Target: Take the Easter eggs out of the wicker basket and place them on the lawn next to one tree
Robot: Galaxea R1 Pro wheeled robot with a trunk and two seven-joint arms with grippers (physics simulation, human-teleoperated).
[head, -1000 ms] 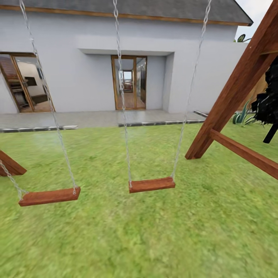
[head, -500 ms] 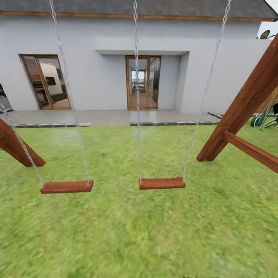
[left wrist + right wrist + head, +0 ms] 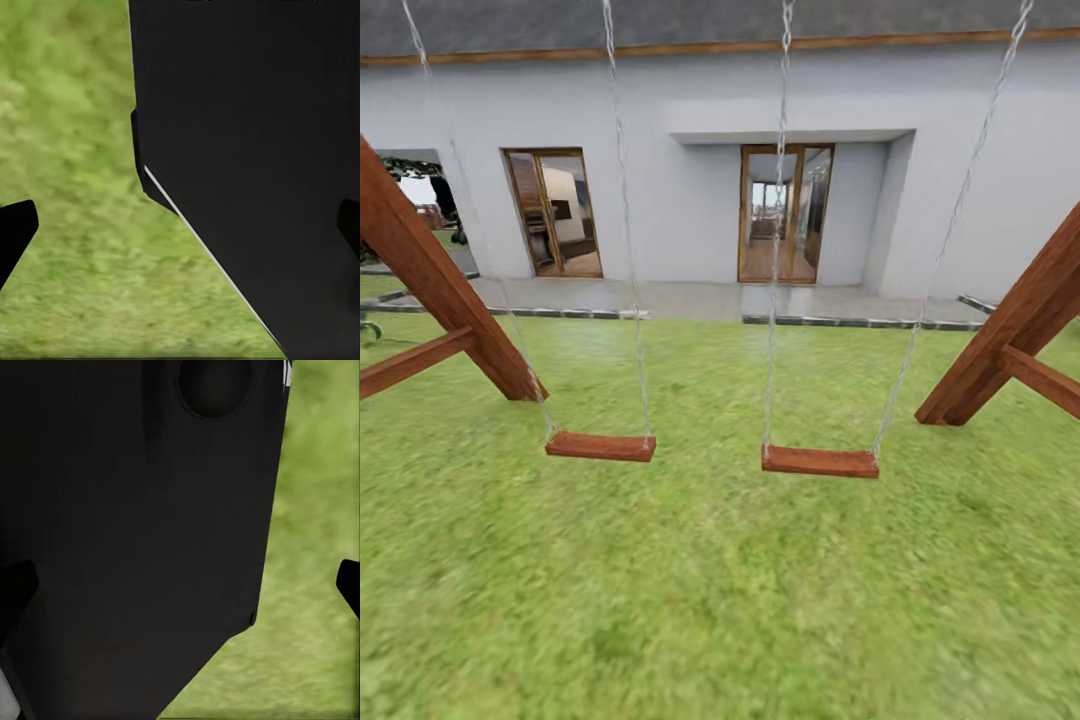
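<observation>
- Head view: the wide green lawn [image 3: 710,600] runs up to a white house with wood-framed glass doors [image 3: 785,215]. A wooden swing set stands across the way, with slanted brown posts [image 3: 445,290] at each side and two flat reddish-brown seats [image 3: 820,461] hanging on thin chains [image 3: 775,220]. No eggs, basket or thick-trunked tree can be seen here, so the task's things must lie elsewhere in the garden. The likely risk is the base rolling forward into the chains or seats, or clipping a post, while the search goes on.
- Left wrist view: a large black body panel [image 3: 247,165] of the robot sits close before the camera, with blurred grass beside it. The dark fingertips [image 3: 15,229] show at opposite edges, so the left gripper [image 3: 180,232] looks spread wide and empty.
- Right wrist view: another black panel [image 3: 135,525] with grass alongside. The right gripper [image 3: 180,585] also appears spread, holding nothing. With both arms tucked against the body, a careless swing outward could strike the robot itself.
</observation>
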